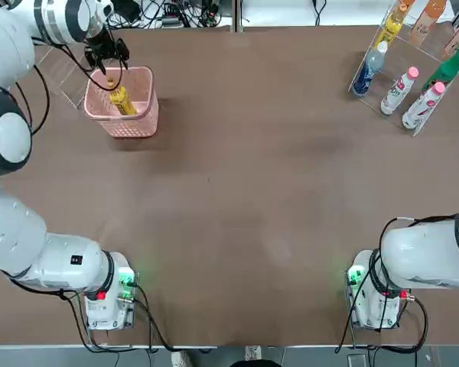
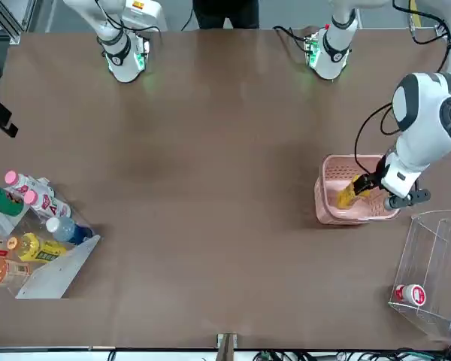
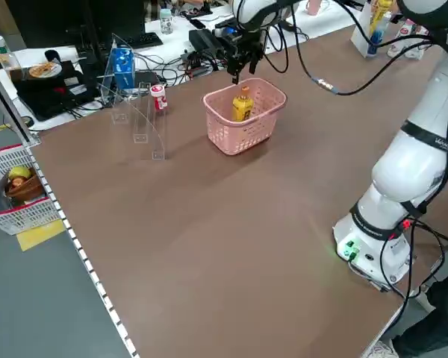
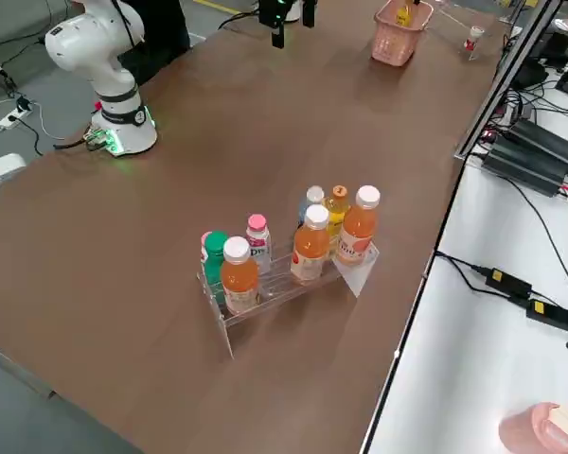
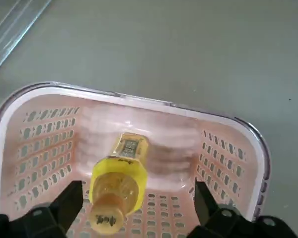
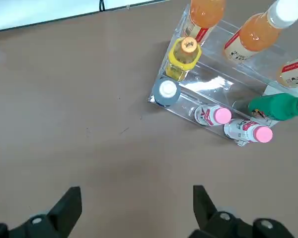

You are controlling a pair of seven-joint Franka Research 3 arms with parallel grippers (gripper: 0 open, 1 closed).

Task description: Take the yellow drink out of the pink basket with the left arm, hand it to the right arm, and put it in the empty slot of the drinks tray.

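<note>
Brown tabletop (image 1: 237,191), cables (image 1: 180,14) and white surface along the far edge. Pink basket (image 1: 149,126) at far left of table, perforated walls. Yellow drink (image 5: 120,183) inside it, leaning, orange cap, not gripped. Left gripper (image 5: 139,206) over the basket, fingers spread wide, drink between and apart from them as seen in left wrist view. Clear rack (image 3: 145,123) beside basket, red-and-white container (image 3: 158,97) in it. Drinks tray (image 6: 208,82) at far right, clear, holding orange bottles (image 4: 310,246), another yellow bottle (image 6: 183,59), blue bottle (image 6: 166,92), green bottle (image 6: 278,106), two pink-capped white bottles (image 6: 212,115). Right gripper (image 6: 138,203) over table on the robot's side of the tray, fingers spread, holding nothing.
</note>
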